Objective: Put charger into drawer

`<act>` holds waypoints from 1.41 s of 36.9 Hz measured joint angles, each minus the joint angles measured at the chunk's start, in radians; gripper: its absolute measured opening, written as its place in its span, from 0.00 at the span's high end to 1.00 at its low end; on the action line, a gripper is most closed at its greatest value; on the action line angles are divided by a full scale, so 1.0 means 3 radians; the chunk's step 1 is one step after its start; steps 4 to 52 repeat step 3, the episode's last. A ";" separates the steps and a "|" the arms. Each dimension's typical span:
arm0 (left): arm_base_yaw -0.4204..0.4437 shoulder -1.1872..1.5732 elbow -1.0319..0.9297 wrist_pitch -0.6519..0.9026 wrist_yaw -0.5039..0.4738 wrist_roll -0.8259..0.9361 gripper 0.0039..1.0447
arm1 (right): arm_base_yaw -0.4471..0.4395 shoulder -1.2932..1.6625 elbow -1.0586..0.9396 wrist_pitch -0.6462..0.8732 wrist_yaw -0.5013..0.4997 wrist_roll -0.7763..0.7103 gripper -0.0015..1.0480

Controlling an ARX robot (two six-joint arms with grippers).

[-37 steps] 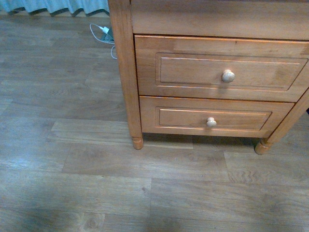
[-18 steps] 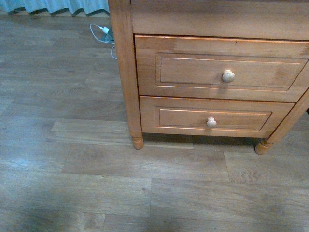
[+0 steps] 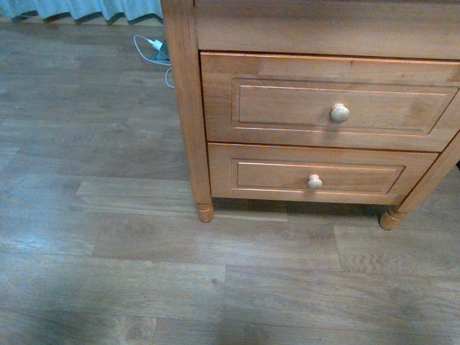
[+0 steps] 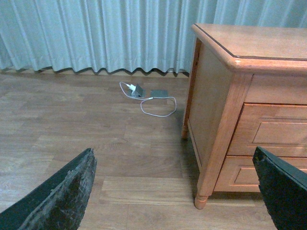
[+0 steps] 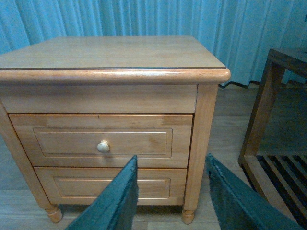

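The drawer (image 3: 287,100) is the upper, taller one of the orange-brown cabinet, with a framed front and a larger round cream knob (image 3: 340,113). It is shut. It also shows in the right wrist view (image 5: 57,141) and partly in the left wrist view (image 4: 280,132). The black charger is on the floor near the curtain. My left gripper (image 4: 172,201) is open and empty above the floor, off the cabinet's left front leg. My right gripper (image 5: 170,201) is open and empty, facing the cabinet's front. Neither gripper shows in the front view.
The shallower lower drawer (image 3: 273,176) with a smaller knob is shut. A white plug with white cable (image 4: 136,91) lies on the wood floor near the curtain, left of the cabinet. A dark wooden slatted rack (image 5: 268,134) stands right of the cabinet.
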 joint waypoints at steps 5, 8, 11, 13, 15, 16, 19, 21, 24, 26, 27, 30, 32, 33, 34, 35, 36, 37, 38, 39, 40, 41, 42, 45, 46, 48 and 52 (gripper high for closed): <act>0.0000 0.0000 0.0000 0.0000 0.0000 0.0000 0.06 | 0.0000 0.0000 0.0000 0.0000 0.0000 0.0000 0.44; 0.0000 0.0000 0.0000 0.0000 0.0000 0.0000 0.06 | 0.0000 0.0000 0.0000 0.0000 0.0000 0.0000 0.44; 0.0000 0.0000 0.0000 0.0000 0.0000 0.0000 0.06 | 0.0000 0.0000 0.0000 0.0000 0.0000 0.0000 0.44; 0.0000 0.0000 0.0000 0.0000 0.0000 0.0000 0.06 | 0.0000 0.0000 0.0000 0.0000 0.0000 0.0000 0.44; 0.0000 0.0000 0.0000 0.0000 0.0000 0.0000 0.06 | 0.0000 0.0000 0.0000 0.0000 0.0000 0.0000 0.44; 0.0000 0.0000 0.0000 0.0000 0.0000 0.0000 0.06 | 0.0000 0.0000 0.0000 0.0000 0.0000 0.0000 0.44; 0.0000 0.0000 0.0000 0.0000 0.0000 0.0000 0.06 | 0.0000 0.0000 0.0000 0.0000 0.0000 0.0000 0.44; 0.0000 0.0000 0.0000 0.0000 0.0000 0.0000 0.06 | 0.0000 0.0000 0.0000 0.0000 0.0000 0.0000 0.44; 0.0000 0.0000 0.0000 0.0000 0.0000 0.0000 0.06 | 0.0000 0.0000 0.0000 0.0000 0.0000 0.0000 0.44; 0.0000 0.0000 0.0000 0.0000 0.0000 0.0000 0.06 | 0.0000 0.0000 0.0000 0.0000 0.0000 0.0000 0.44; 0.0000 0.0000 0.0000 0.0000 0.0000 0.0000 0.06 | 0.0000 0.0000 0.0000 0.0000 0.0000 0.0000 0.44; 0.0000 0.0000 0.0000 0.0000 0.0000 0.0000 0.06 | 0.0000 0.0000 0.0000 0.0000 0.0000 0.0000 0.44; 0.0000 0.0000 0.0000 0.0000 0.0000 0.0000 0.06 | 0.0000 0.0000 0.0000 0.0000 0.0000 0.0000 0.44; 0.0000 0.0000 0.0000 0.0000 0.0000 0.0000 0.06 | 0.0000 0.0000 0.0000 0.0000 0.0000 0.0000 0.44; 0.0000 0.0000 0.0000 0.0000 0.0000 0.0000 0.06 | 0.0000 0.0000 0.0000 0.0000 0.0000 0.0000 0.44; 0.0000 0.0000 0.0000 0.0000 0.0000 0.0000 0.06 | 0.0000 0.0000 0.0000 0.0000 0.0000 0.0000 0.44; 0.0000 0.0000 0.0000 0.0000 0.0000 0.0000 0.06 | 0.0000 0.0000 0.0000 0.0000 0.0000 0.0000 0.44; 0.0000 0.0000 0.0000 0.0000 0.0000 0.0000 0.06 | 0.0000 0.0000 0.0000 0.0000 0.0000 0.0000 0.44; 0.0000 0.0000 0.0000 0.0000 0.0000 0.0000 0.06 | 0.0000 0.0000 0.0000 0.0000 0.0000 0.0000 0.44; 0.0000 0.0000 0.0000 0.0000 0.0000 0.0000 0.06 | 0.0000 0.0000 0.0000 0.0000 0.0000 0.0000 0.44; 0.0000 0.0000 0.0000 0.0000 0.0000 0.0000 0.06 | 0.0000 0.0000 0.0000 0.0000 0.0000 0.0000 0.44; 0.0000 0.0000 0.0000 0.0000 0.0000 0.0000 0.06 | 0.0000 0.0000 0.0000 0.0000 0.0000 0.0000 0.44; 0.0000 0.0000 0.0000 0.0000 0.0000 0.0000 0.06 | 0.0000 0.0000 0.0000 0.0000 0.0000 0.0000 0.44; 0.0000 0.0000 0.0000 0.0000 0.0000 0.0000 0.06 | 0.0000 0.0000 0.0000 0.0000 0.0000 0.0000 0.44; 0.0000 0.0000 0.0000 0.0000 0.0000 0.0000 0.06 | 0.0000 0.0000 0.0000 0.0000 0.0000 0.0000 0.44; 0.0000 0.0000 0.0000 0.0000 0.0000 0.0000 0.06 | 0.0000 0.0000 0.0000 0.0000 0.0000 0.0000 0.44; 0.0000 0.0000 0.0000 0.0000 0.0000 0.0000 0.06 | 0.0000 0.0000 0.0000 0.0000 0.0000 0.0000 0.44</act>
